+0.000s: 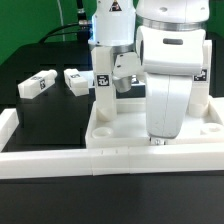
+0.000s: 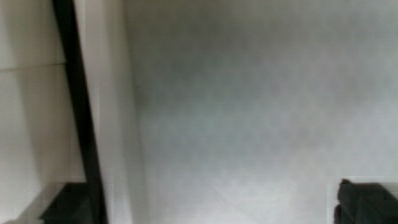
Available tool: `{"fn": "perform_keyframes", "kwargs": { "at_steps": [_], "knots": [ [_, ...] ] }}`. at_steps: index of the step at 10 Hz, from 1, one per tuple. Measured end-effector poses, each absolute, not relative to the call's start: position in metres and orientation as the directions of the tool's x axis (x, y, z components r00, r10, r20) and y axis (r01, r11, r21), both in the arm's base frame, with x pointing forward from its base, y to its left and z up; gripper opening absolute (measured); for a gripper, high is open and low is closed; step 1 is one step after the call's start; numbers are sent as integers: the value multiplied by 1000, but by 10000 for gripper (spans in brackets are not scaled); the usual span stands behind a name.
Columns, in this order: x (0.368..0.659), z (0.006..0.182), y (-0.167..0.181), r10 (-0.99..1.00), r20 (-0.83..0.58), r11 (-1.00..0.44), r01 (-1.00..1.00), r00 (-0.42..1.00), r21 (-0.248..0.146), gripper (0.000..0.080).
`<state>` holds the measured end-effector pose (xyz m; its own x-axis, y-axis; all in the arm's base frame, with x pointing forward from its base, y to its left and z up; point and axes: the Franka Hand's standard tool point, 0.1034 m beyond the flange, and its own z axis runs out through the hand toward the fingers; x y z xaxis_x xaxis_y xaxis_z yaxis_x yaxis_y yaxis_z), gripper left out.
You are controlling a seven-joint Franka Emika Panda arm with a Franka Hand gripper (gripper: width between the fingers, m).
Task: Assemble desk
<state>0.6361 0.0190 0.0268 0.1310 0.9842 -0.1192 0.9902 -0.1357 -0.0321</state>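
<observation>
Your gripper (image 2: 210, 204) is spread wide and holds nothing. Its dark fingertips (image 2: 64, 205) sit at the edges of the wrist view, with only white plastic between them. The desk top (image 1: 115, 128) lies on the black counter (image 1: 50, 115) under the arm, with one leg (image 1: 103, 80) upright at each far corner (tags towards the camera). Two loose legs (image 1: 37, 85) lie on the counter to the exterior view's left.

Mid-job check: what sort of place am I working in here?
Probably a robotics lab bench: a black table edged by white rails, loose tagged legs, and the desk top beneath the arm.
</observation>
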Motion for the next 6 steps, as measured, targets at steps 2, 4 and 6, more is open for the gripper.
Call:
{"fn": "perform_keyframes", "kwargs": {
  "at_steps": [2, 4, 6],
  "knots": [
    [636, 50, 15, 982, -124, -148, 988, 142, -40, 648],
    [630, 95, -4, 976, -121, -187, 982, 182, -27, 648],
    [632, 103, -26, 965, -126, -232, 973, 229, -13, 648]
  ]
}}
